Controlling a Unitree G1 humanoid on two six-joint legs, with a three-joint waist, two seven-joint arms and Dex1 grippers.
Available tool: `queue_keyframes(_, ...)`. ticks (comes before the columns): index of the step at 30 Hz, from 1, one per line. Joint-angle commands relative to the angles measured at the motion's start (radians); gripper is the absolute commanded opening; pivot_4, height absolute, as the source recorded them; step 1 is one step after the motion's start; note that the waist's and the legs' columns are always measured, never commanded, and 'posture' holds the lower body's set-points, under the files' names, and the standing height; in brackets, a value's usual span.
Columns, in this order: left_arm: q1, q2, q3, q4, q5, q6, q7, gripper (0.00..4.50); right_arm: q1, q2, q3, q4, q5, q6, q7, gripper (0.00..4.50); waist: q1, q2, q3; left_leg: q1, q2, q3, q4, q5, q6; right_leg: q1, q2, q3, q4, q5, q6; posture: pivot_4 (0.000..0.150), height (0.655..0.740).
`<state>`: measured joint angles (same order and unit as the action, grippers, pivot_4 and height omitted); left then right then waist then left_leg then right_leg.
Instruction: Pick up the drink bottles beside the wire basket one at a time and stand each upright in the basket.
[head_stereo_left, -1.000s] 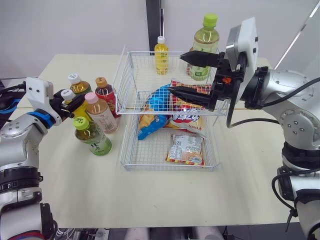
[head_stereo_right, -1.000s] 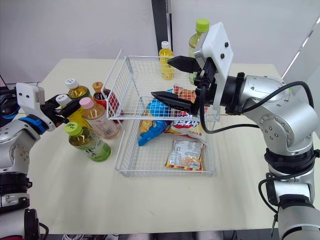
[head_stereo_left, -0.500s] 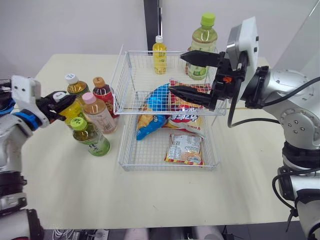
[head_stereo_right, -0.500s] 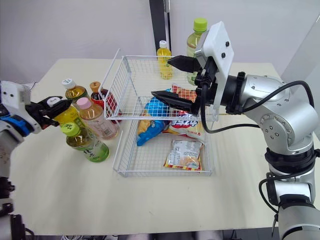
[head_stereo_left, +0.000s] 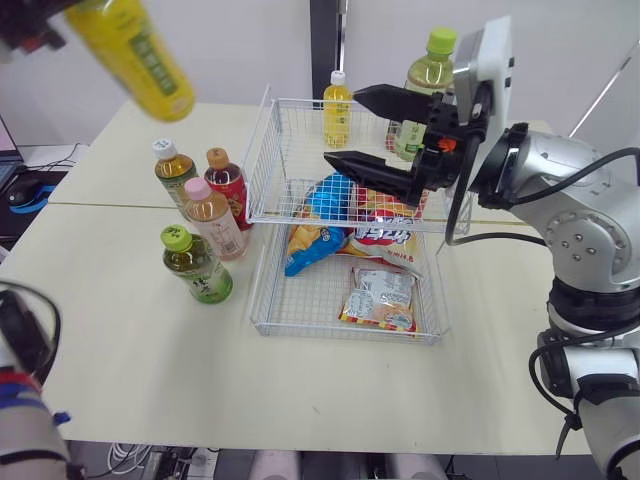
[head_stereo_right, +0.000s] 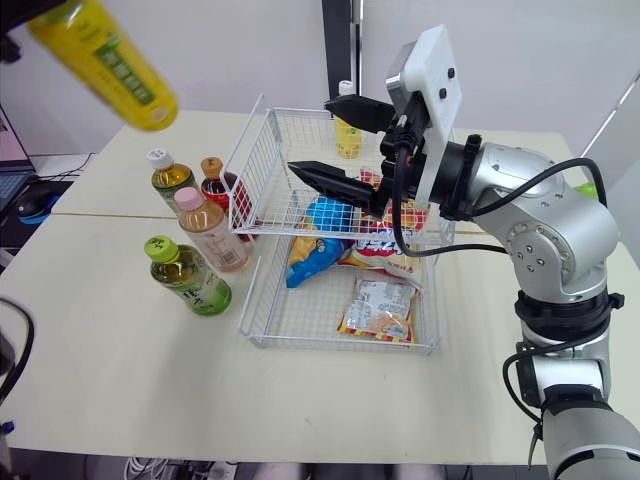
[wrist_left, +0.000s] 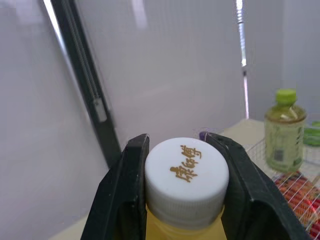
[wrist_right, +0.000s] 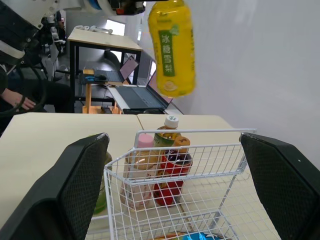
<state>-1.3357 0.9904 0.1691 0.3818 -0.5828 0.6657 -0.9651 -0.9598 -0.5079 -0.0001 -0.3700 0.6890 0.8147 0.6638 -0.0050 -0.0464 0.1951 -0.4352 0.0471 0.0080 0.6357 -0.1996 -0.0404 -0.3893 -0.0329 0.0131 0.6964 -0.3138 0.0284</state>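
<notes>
My left gripper (wrist_left: 178, 143) is shut on the white cap of a yellow tea bottle (head_stereo_left: 135, 55). The bottle hangs tilted, high above the table's far left corner. To the left of the wire basket (head_stereo_left: 345, 335) stand a white-capped amber bottle (head_stereo_left: 167, 165), a brown-capped red bottle (head_stereo_left: 225, 180), a pink-capped bottle (head_stereo_left: 208, 205) and a green-capped green bottle (head_stereo_left: 195, 265). My right gripper (head_stereo_left: 343, 125) is open above the basket's back half, holding nothing.
Snack packs lie in the basket: a blue one (head_stereo_left: 320, 215), a red one (head_stereo_left: 385, 225) and a small packet (head_stereo_left: 378, 300). A small yellow bottle (head_stereo_left: 337, 100) and a large green bottle (head_stereo_left: 425, 85) stand at the basket's far side. A laptop (wrist_right: 140, 97) sits on another desk.
My left gripper has lifted the yellow bottle out of the cluster, high up and to the left. The head camera has shifted. The right gripper remains open over the basket.
</notes>
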Motion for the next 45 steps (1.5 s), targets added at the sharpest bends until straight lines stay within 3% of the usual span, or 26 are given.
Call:
queue_keyframes(1, -0.171, -0.081, -0.082, 0.127, 0.089, -0.081, -0.045, 1.39, -0.002, -0.012, -0.052, -0.049, 0.003, -0.008, -0.041, 4.5, 0.0, 0.0, 0.0, 0.0, 0.0, 0.0, 0.0, 0.0, 0.0, 0.0, 0.0, 0.0, 0.001, 0.0, 0.0, 0.15, 0.74)
queue_keyframes(5, -0.329, -0.24, -0.164, 0.356, 0.205, -0.244, -0.099, 1.39, 0.024, -0.037, -0.078, -0.105, -0.007, 0.023, -0.113, 4.5, 0.0, 0.001, 0.0, -0.001, 0.0, 0.0, 0.0, 0.0, 0.0, -0.001, 0.001, 0.0, 0.0, 0.0, 0.0, 0.15, 0.74)
queue_keyframes(10, -0.428, -0.407, -0.148, 0.604, 0.267, -0.411, -0.087, 1.39, 0.077, -0.089, -0.127, -0.199, -0.002, 0.075, -0.198, 4.5, -0.005, 0.001, 0.001, -0.003, 0.0, 0.002, 0.0, 0.0, 0.0, -0.003, 0.001, 0.002, -0.002, 0.0, 0.0, 0.15, 0.74)
queue_keyframes(14, -0.447, -0.507, -0.132, 0.715, 0.296, -0.478, -0.084, 1.39, 0.114, -0.114, -0.173, -0.279, 0.029, 0.136, -0.264, 4.5, -0.02, 0.002, 0.001, -0.016, 0.0, 0.001, 0.002, 0.001, -0.001, -0.017, 0.001, 0.002, 0.002, 0.0, 0.0, 0.15, 0.74)
queue_keyframes(21, -0.416, -0.615, -0.102, 0.807, 0.339, -0.564, -0.033, 1.39, 0.155, -0.14, -0.221, -0.368, 0.089, 0.224, -0.342, 4.5, -0.025, 0.002, 0.001, -0.017, 0.0, 0.001, 0.005, 0.001, -0.001, -0.017, 0.0, 0.002, 0.004, 0.0, 0.0, 0.15, 0.74)
queue_keyframes(35, -0.419, -0.678, -0.071, 0.845, 0.39, -0.569, -0.01, 1.39, 0.177, -0.175, -0.284, -0.442, 0.199, 0.303, -0.455, 4.5, -0.023, 0.002, 0.001, -0.016, -0.001, -0.001, 0.01, 0.002, -0.002, -0.016, 0.0, 0.002, 0.013, 0.001, 0.001, 0.15, 0.74)
queue_keyframes(45, -0.468, -0.658, -0.055, 0.84, 0.41, -0.577, -0.03, 1.39, 0.185, -0.204, -0.287, -0.44, 0.261, 0.292, -0.489, 4.5, -0.026, 0.003, 0.002, -0.017, -0.001, -0.002, 0.009, 0.003, -0.002, -0.017, 0.001, 0.002, 0.014, 0.0, 0.001, 0.15, 0.74)
